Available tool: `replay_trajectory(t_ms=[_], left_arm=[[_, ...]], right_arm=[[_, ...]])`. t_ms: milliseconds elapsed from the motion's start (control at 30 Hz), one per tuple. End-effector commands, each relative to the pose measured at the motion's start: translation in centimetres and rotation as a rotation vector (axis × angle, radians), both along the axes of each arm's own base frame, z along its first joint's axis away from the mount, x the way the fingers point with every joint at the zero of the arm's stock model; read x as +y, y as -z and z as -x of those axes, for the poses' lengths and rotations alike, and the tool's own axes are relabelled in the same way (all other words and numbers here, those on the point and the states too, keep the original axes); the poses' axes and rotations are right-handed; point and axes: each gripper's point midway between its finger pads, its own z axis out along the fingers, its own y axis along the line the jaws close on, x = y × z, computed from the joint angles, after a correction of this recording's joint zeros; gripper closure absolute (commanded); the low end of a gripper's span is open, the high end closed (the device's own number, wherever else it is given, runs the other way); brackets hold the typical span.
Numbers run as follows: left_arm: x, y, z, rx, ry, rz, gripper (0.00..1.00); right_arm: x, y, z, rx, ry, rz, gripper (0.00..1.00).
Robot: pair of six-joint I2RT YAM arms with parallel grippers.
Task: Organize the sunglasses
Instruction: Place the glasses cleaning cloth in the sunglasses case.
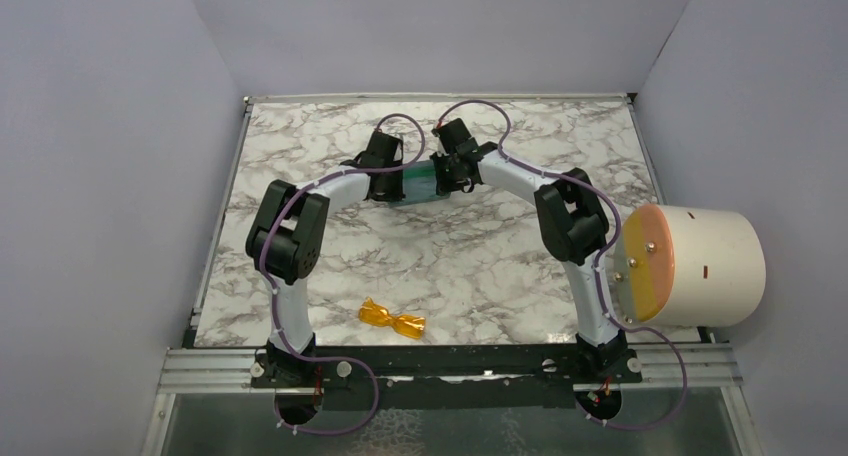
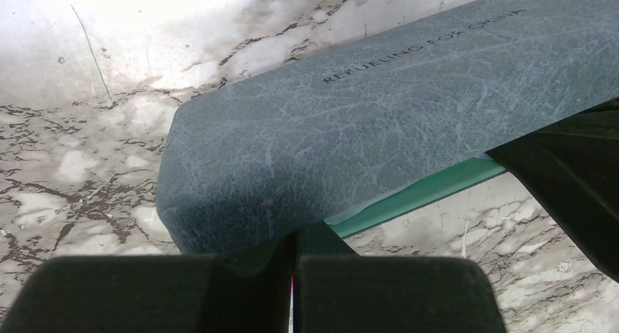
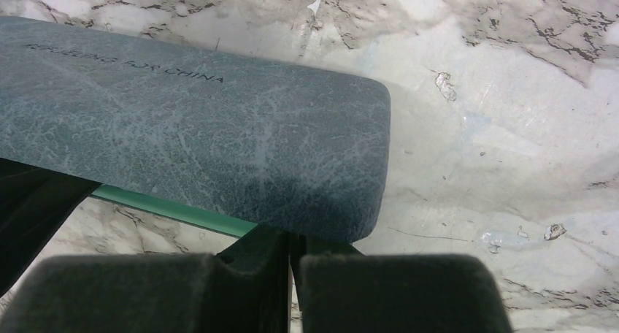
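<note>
Sunglasses [image 1: 392, 319]: folded, amber, lying on the marble table [image 1: 500, 266] near its front edge, between the two arm bases. Nothing touches them.

Risk 1: both arms are occupied at the case [image 1: 420, 180], so no gripper is free for the sunglasses. If either lets go carelessly, the lid may drop shut or the case may skid.

Risk 2: the holds look thin. The left gripper [image 2: 293, 278] and right gripper [image 3: 290, 274] each have their fingers pressed nearly together on what appears to be the teal lip [image 2: 423, 194] at opposite ends of the case. A pinch that shallow could slip under an uneven pull.

Risk 3: an arm swinging back low could sweep the sunglasses off the front edge.

Position: the sunglasses lie well apart from both sets of fingers, on the near side of the table, with the case farther back at mid-table.
</note>
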Motion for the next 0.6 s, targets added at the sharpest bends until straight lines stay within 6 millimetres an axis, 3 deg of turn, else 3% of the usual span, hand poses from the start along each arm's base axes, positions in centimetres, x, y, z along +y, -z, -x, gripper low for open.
replay_trajectory(t_ms=[0, 267, 567], left_arm=[[1.0, 0.4, 0.3, 0.040, -0.013, -0.065, 1.00], [0.6, -1.3, -0.3, 0.053, 0.010, -0.069, 1.00], [0.8, -0.2, 0.6, 0.085, 0.010, -0.071, 1.00]], right_arm=[[-2.1, -0.2, -0.3, 0.000, 0.031, 0.081, 0.99], [-1.7, -1.0, -0.5, 0.015, 0.008, 0.090, 0.99], [-1.7, -0.5, 0.1, 0.034, -0.006, 0.085, 0.99]])
